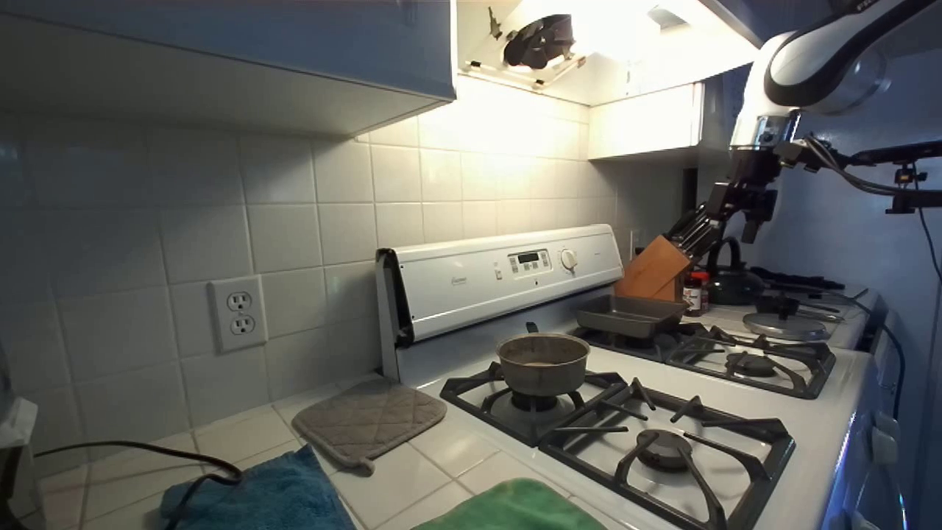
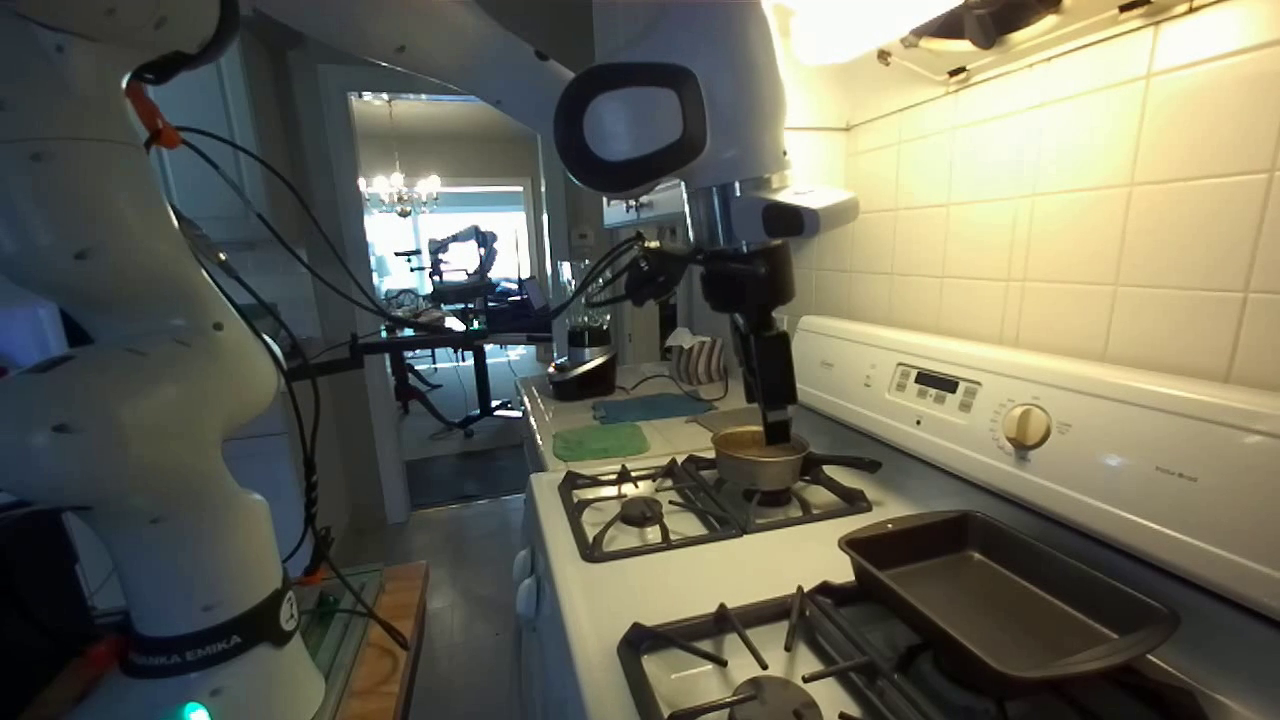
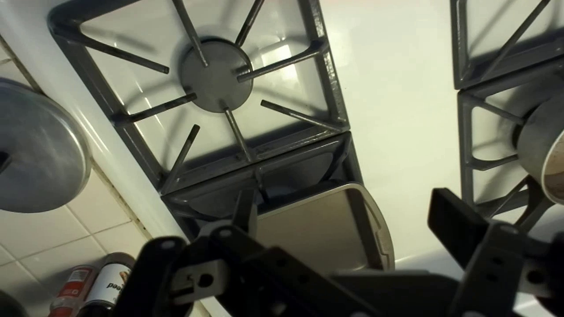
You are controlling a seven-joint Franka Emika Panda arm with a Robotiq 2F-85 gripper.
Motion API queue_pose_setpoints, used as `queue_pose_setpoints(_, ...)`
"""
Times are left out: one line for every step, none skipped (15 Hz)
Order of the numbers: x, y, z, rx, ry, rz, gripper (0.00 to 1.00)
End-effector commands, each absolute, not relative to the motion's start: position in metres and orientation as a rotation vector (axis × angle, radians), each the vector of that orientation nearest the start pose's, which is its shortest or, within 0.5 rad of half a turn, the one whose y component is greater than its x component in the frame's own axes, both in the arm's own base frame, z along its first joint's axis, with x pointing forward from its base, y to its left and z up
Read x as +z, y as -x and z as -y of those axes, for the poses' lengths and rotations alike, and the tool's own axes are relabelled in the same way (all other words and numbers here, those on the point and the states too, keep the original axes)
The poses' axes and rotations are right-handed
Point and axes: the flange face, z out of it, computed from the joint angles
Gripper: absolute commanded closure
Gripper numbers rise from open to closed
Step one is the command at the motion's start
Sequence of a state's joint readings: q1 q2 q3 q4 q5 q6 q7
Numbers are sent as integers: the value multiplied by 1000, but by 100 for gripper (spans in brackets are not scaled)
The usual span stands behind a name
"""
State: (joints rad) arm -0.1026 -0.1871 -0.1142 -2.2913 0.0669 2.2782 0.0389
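My gripper (image 3: 348, 211) is open and empty in the wrist view, with its two black fingers wide apart. It points down above the stove and also shows in both exterior views (image 1: 736, 221) (image 2: 778, 425). A dark rectangular baking pan (image 3: 313, 233) lies below and between the fingers, apart from them. The pan rests empty on a rear burner grate in both exterior views (image 1: 629, 318) (image 2: 1010, 590). A small metal saucepan (image 2: 760, 465) with a black handle stands on another rear burner. It shows partly at the wrist view's right edge (image 3: 535, 145).
A wooden knife block (image 1: 651, 272), jars (image 1: 694, 291), a dark kettle (image 1: 736, 285) and a glass lid (image 1: 784, 326) stand beyond the stove. A grey pot holder (image 1: 372, 419), blue cloth (image 1: 272, 493) and green cloth (image 1: 515, 508) lie on the counter. The control panel (image 2: 1090, 430) rises behind the burners.
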Motion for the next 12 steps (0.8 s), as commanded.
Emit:
queue_pose_setpoints(427,-508,133,-320,3037,-560,0)
queue_pose_setpoints(421,-512,139,-346,3025,-628,0)
queue_pose_setpoints(418,-517,147,-395,3003,-735,0)
queue_pose_setpoints(414,-521,154,-425,2980,-812,0)
queue_pose_setpoints(409,-526,160,-450,2958,-892,0)
queue_pose_setpoints(404,-529,165,-460,2932,-975,0)
queue_pose_setpoints(397,-533,168,-455,2905,-1058,0)
queue_pose_setpoints(392,-536,170,-455,2878,-1139,0)
queue_pose_setpoints(386,-539,171,-436,2857,-1220,0)
queue_pose_setpoints(382,-543,170,-426,2834,-1300,0)
queue_pose_setpoints(378,-544,172,-407,2814,-1377,0)
queue_pose_setpoints(374,-547,173,-397,2789,-1456,0)
